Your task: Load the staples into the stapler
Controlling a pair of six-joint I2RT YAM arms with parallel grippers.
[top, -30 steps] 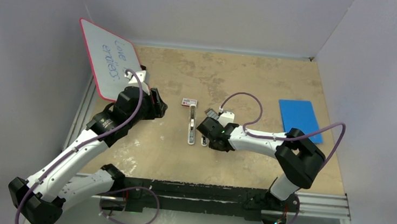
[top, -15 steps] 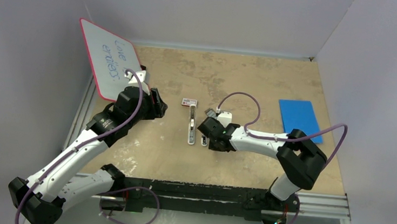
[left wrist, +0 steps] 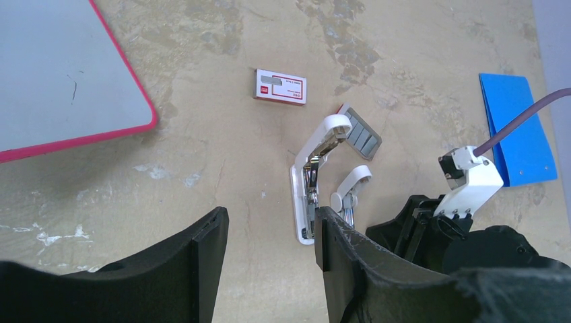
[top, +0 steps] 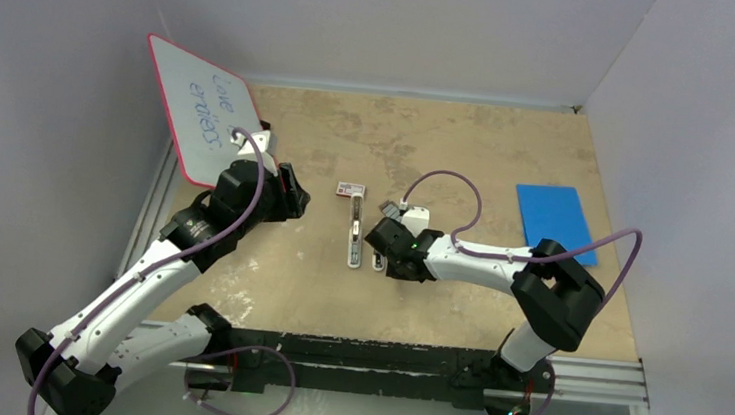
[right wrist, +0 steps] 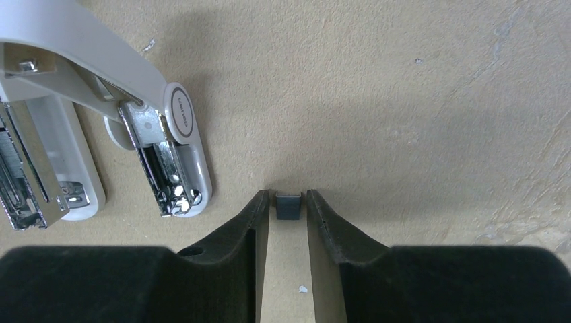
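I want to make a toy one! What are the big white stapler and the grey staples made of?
The big white stapler looks like smooth plastic outside, with a shiny metal channel inside that glints. The grey staples look like dull metal, going by their fine ribs, but that's a guess.

You are looking into a robot lab test cell: plain white panels (top: 409, 30) box in a scuffed tan counter (top: 429, 143), a left arm (top: 136, 288) and a right arm (top: 484, 263) trailing purple cables (top: 450, 190) are bolted to an aluminium rail (top: 599, 378), and a handwritten whiteboard (top: 202, 103) leans in the corner
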